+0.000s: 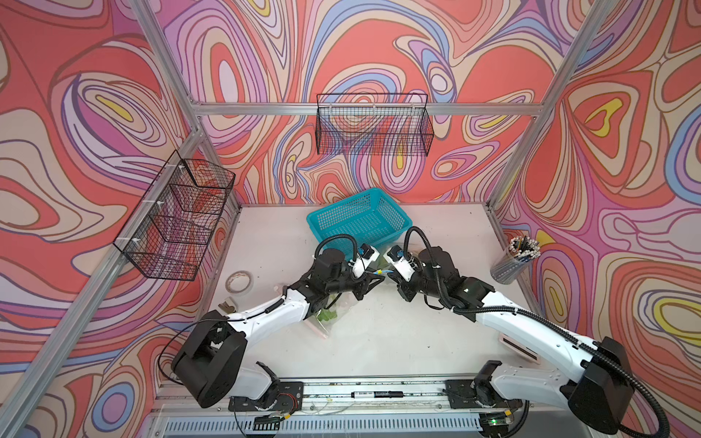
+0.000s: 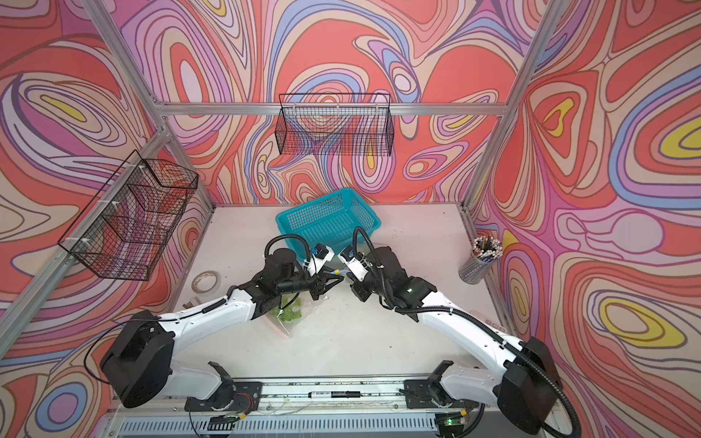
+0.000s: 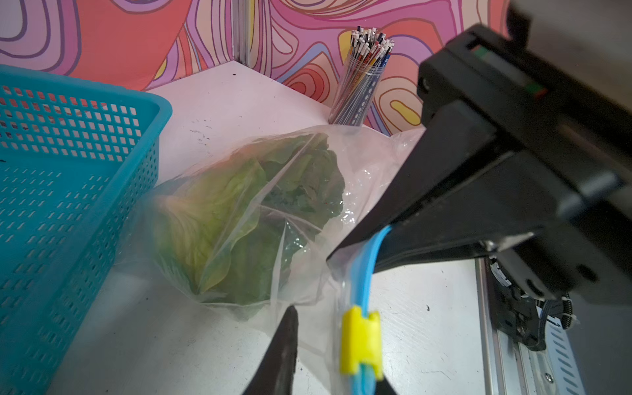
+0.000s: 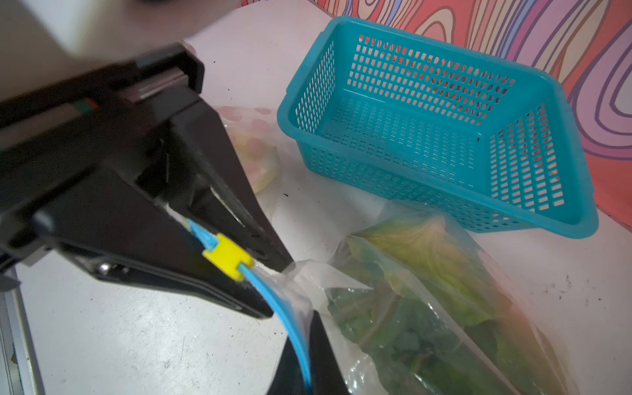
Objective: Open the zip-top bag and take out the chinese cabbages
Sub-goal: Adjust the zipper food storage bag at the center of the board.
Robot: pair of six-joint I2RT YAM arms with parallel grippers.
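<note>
The right pincer (image 3: 355,260) is clenched on the blue zip (image 3: 371,260) of the bag (image 3: 362,178). The left pincer (image 4: 273,290) sits around the yellow slider (image 4: 227,261); I cannot tell if it squeezes. The green cabbages (image 3: 246,219) are inside the bag, which lies on the worktop (image 3: 136,335) just beside the blue basket (image 3: 68,191).

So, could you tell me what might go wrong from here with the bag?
1. The left gripper has the yellow slider between its fingers but off-centre; closing could pinch film instead.
2. The right gripper pinches only the thin blue strip at its tips, so a pull on the slider could slip it free.
3. The bag lies close to the basket; tugging could drag it into the basket.
</note>
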